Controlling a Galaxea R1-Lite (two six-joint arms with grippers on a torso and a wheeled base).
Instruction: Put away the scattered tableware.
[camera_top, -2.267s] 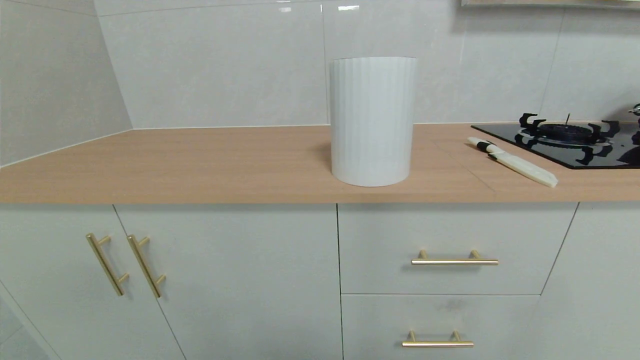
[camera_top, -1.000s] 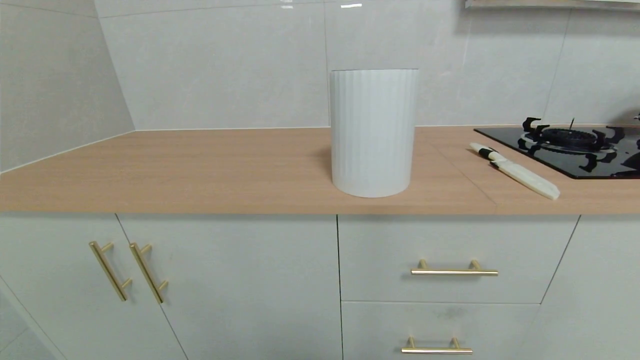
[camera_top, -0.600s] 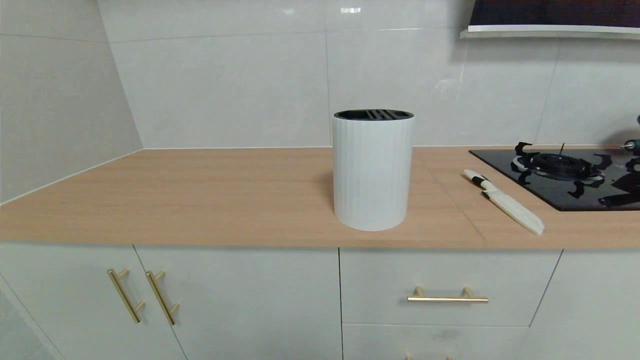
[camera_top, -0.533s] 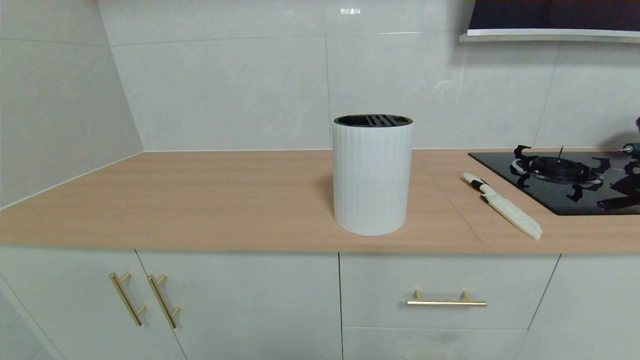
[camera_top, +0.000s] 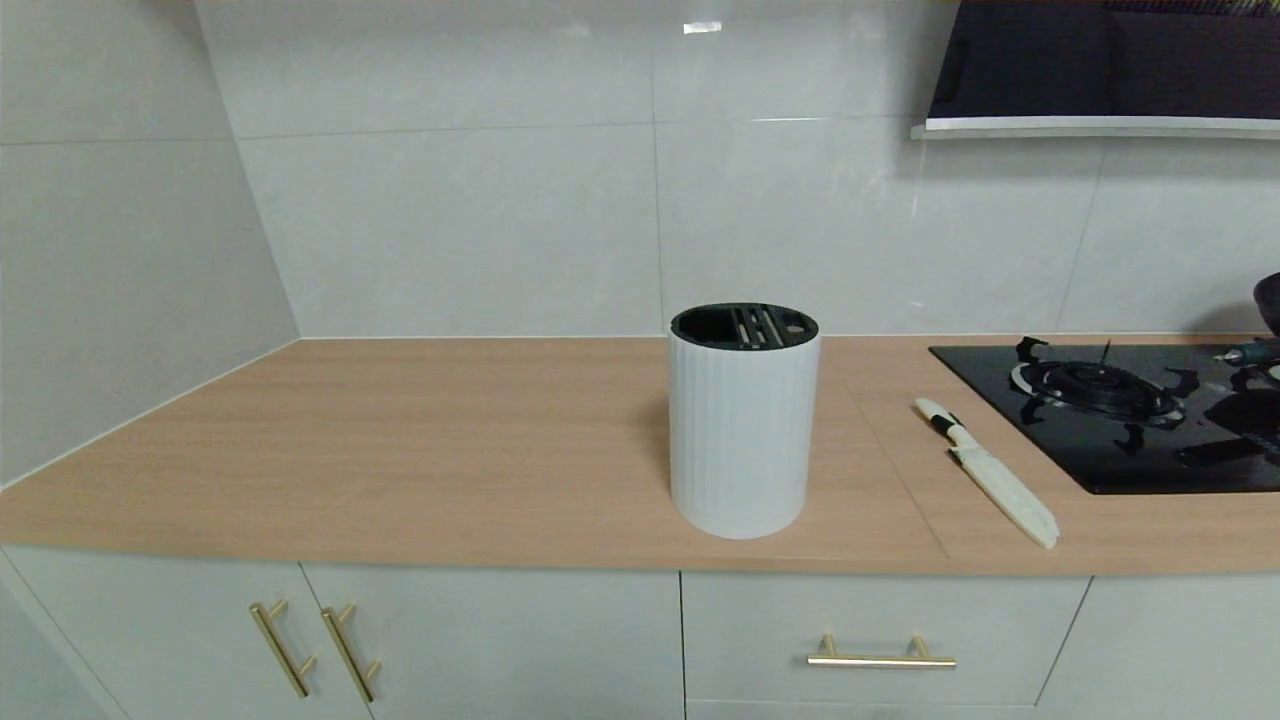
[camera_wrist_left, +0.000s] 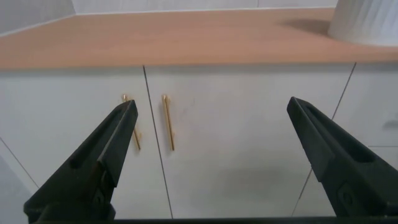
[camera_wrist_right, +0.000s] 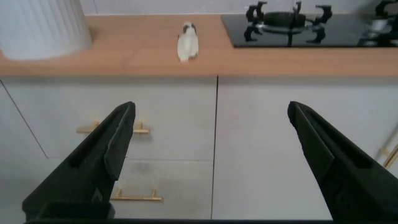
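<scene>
The left fingers (camera_wrist_left: 99, 155) and right fingers (camera_wrist_right: 93, 162) are spread wide, grasping nothing. The knife (camera_top: 985, 482) lies on the table (camera_top: 450, 450), above and ahead of the right fingers, well apart. If they rise carelessly, they may strike the table edge.

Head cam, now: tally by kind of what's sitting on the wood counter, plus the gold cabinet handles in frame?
knife holder: 1
knife: 1
door handles: 2
drawer handle: 1
Total: 5
</scene>
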